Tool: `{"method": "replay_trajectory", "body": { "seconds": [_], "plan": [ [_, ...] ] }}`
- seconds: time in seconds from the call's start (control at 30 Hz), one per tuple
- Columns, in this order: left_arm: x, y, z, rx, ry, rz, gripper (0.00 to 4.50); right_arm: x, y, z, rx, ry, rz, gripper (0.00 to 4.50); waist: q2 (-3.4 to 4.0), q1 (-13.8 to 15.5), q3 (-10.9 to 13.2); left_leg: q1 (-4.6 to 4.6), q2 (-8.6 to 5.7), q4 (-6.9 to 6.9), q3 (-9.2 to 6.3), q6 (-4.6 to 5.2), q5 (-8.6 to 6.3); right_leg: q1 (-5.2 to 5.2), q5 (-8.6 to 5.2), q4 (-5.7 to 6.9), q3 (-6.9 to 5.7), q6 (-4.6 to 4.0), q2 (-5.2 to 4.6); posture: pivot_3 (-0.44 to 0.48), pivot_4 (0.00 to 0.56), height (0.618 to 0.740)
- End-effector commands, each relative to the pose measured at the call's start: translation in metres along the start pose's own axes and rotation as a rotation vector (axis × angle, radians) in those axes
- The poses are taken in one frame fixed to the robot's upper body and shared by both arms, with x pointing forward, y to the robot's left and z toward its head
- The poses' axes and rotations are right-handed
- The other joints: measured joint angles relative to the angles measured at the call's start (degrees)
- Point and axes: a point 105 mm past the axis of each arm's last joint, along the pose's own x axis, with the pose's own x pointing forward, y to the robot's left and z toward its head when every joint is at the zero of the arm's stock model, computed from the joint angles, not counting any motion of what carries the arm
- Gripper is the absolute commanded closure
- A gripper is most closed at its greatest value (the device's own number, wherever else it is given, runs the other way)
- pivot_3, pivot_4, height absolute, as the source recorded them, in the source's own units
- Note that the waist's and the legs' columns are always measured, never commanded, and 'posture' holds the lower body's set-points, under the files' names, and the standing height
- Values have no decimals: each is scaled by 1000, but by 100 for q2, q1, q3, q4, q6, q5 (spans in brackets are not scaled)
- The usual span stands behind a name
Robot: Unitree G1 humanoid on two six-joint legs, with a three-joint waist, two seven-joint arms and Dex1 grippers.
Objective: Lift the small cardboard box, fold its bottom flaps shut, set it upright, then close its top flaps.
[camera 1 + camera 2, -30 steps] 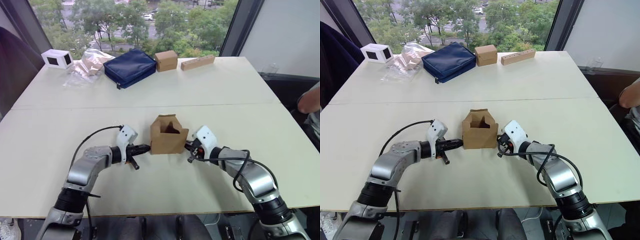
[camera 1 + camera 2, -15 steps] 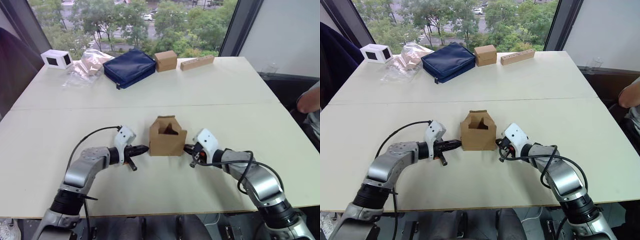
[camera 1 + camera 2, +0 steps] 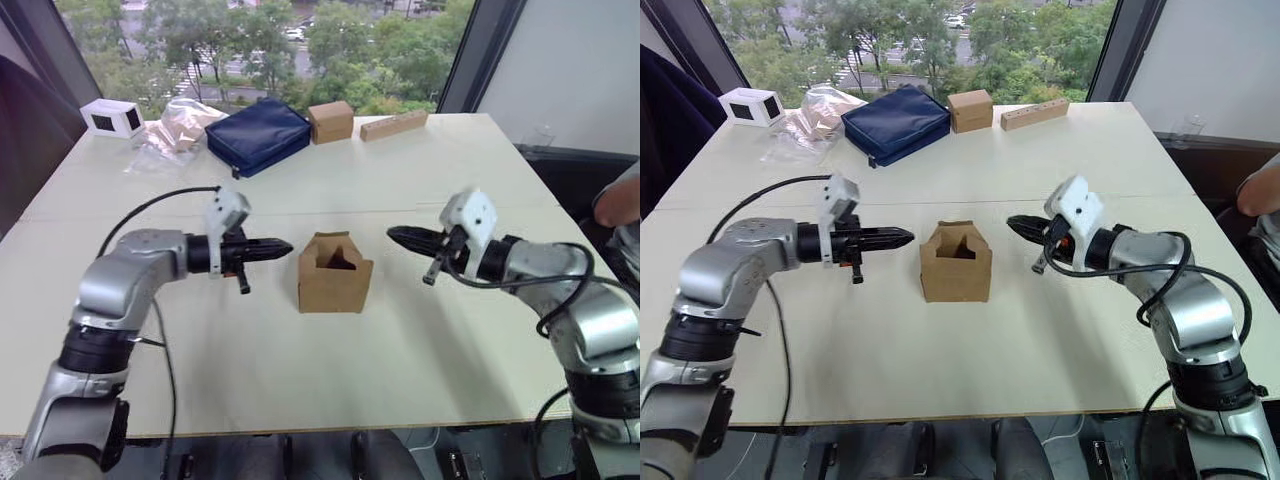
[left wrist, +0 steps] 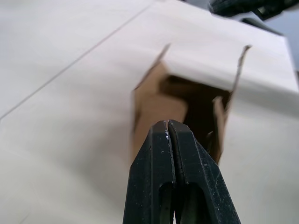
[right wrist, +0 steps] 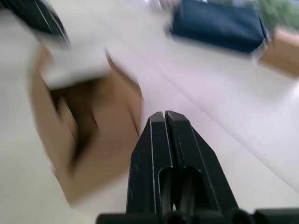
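The small cardboard box (image 3: 335, 275) stands upright on the white table (image 3: 420, 170) between both arms, its top open. Its top flaps (image 3: 330, 243) stand up around the opening. My left gripper (image 3: 283, 246) is shut and empty, raised above table level to the left of the box top, pointing at it across a small gap. My right gripper (image 3: 395, 235) is shut and empty, raised on the right side, also pointing at the box and apart from it. The left wrist view shows shut fingers (image 4: 170, 144) aimed at the open box (image 4: 154, 100).
At the table's far edge lie a navy pouch (image 3: 260, 133), a smaller brown cube-like box (image 3: 332, 121), a long tan block (image 3: 395, 124), a clear plastic bag (image 3: 175, 130) and a white box (image 3: 112, 117). A person's arm (image 3: 615, 205) is at the right edge.
Both grippers have risen from the table and drawn back from the box's sides; they now hover level with its top. The box stays standing in place.
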Motion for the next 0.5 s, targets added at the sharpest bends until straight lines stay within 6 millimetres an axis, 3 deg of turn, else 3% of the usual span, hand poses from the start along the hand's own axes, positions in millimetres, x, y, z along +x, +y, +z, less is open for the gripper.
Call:
{"method": "replay_trajectory", "body": {
  "seconds": [0.03, 0.23, 0.5],
  "plan": [
    [7, 0, 7, 58, -8, -29, 4481, 10, 5, 2, 20, -32, 67, 4500, 0, 1, 0, 0, 0, 1, 1, 0, 0, 0, 0, 1, 1, 0, 0, 0, 150, 740],
    [17, 4, -2, 79, 4, -29, 4481, 19, 20, -5, 39, -20, 150, 4500, 0, 14, 0, -1, -2, 3, 2, -2, 1, -1, 0, 1, 0, 0, -2, 0, 150, 740],
    [30, 5, -19, 113, 56, -38, 4481, 28, 16, -25, 26, 50, 184, 4500, 0, 11, 0, -2, -5, 4, 2, -2, 1, -1, 0, 1, 0, 0, -4, 0, 150, 740]
  ]
}}
